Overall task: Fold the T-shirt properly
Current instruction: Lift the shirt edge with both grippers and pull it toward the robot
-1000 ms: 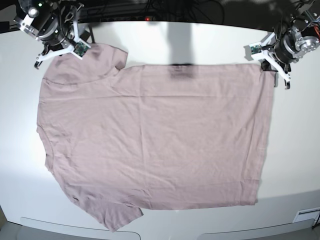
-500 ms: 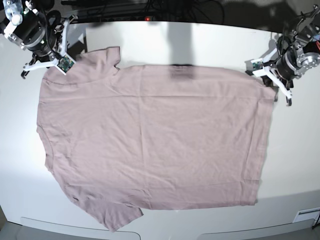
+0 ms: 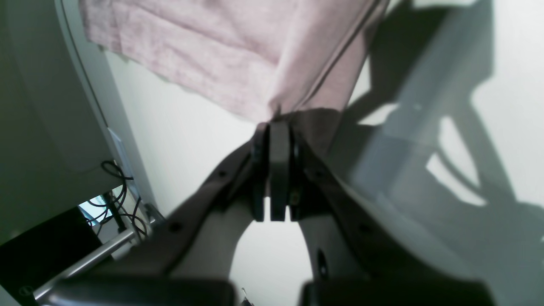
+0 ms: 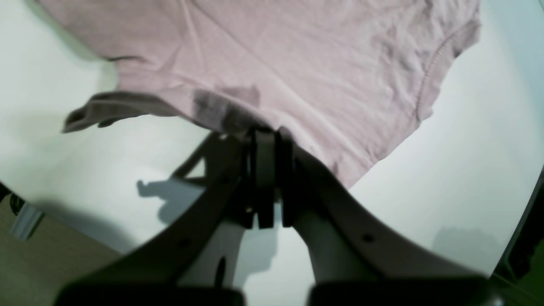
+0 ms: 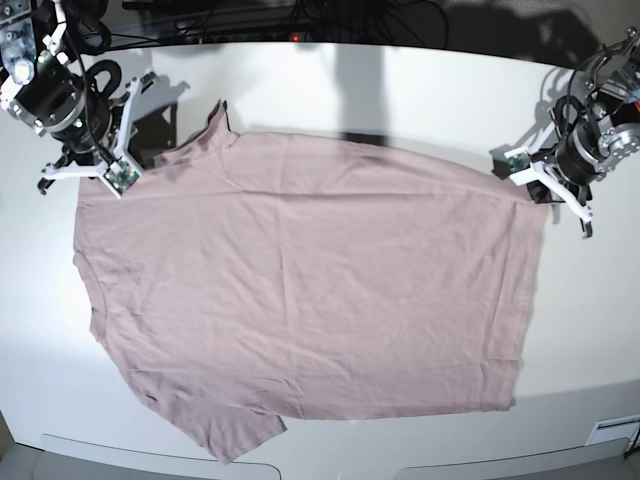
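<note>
Base view overhead, looking straight down on whole T-shirt (image 5: 300,290), wrist views close behind jaws, sharing its edges.

The T-shirt (image 5: 300,280) is a plain dusty pink-mauve with no print, darker where shadow falls near its held edges; the bench (image 5: 440,90) is white, and both grippers' jaws are black on pale grey arms

Far edge of shirt dragged forward

Both clamped grippers, left (image 5: 548,190) and right (image 5: 100,172), have pulled the thin dusty-pink T-shirt's (image 5: 310,290) far edge nearer, bowing it and lifting the far sleeve.
</note>
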Controlling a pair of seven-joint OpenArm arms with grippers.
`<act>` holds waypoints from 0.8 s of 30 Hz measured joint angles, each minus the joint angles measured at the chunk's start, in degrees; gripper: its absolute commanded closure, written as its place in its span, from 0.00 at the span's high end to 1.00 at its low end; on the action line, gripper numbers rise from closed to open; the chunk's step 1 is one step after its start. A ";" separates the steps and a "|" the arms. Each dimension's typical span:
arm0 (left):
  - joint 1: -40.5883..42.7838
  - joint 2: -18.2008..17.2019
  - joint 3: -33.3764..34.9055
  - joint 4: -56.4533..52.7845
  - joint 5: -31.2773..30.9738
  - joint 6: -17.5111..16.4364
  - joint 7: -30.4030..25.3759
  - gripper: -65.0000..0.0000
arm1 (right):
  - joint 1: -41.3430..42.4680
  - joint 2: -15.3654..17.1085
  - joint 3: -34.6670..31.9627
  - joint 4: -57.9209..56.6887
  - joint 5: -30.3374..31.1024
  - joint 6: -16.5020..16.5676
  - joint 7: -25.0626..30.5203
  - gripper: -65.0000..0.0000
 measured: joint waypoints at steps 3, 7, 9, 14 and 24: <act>-1.38 0.00 0.00 0.00 -0.11 0.20 -0.02 0.00 | 1.88 -0.02 0.00 -1.88 1.29 -0.46 0.09 0.00; -3.13 0.00 0.00 0.00 -0.44 0.33 -0.02 0.00 | 4.92 -0.17 -0.07 -5.66 7.04 -0.46 0.17 0.00; -3.78 0.00 0.00 0.00 -0.70 0.37 0.00 0.00 | 6.45 -0.15 -0.04 -7.39 7.19 -0.66 0.13 0.00; -4.87 0.07 0.00 0.00 -3.08 0.37 -0.66 0.00 | 9.94 -0.15 -0.04 -10.19 9.01 -0.66 0.17 0.00; -5.07 4.37 0.00 -0.07 -3.17 0.61 -0.61 0.00 | 18.67 -4.59 -0.07 -15.87 10.19 0.63 0.26 0.00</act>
